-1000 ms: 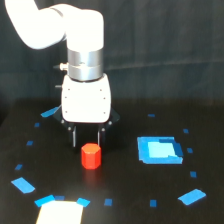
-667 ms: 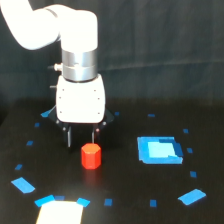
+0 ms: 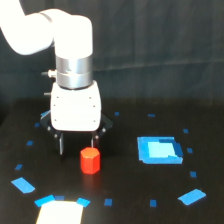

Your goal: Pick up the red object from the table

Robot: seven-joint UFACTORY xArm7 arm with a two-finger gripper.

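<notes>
I see my arm's gripper [image 3: 77,144] low over the black worktop [image 3: 125,195], its two thin fingers [image 3: 61,145] spread apart and holding nothing. The red object [image 3: 90,160] stands upright on the worktop just in front of one finger, left of the blue square [image 3: 158,150] in the exterior view.

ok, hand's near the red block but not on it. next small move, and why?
Probably shift the hand toward the exterior view's right and nearer the camera, then descend. The red object stands upright on the table, apparently beside and in front of the right finger rather than between the two. The fingers look spread with nothing between them, so centring should come before closing.
</notes>
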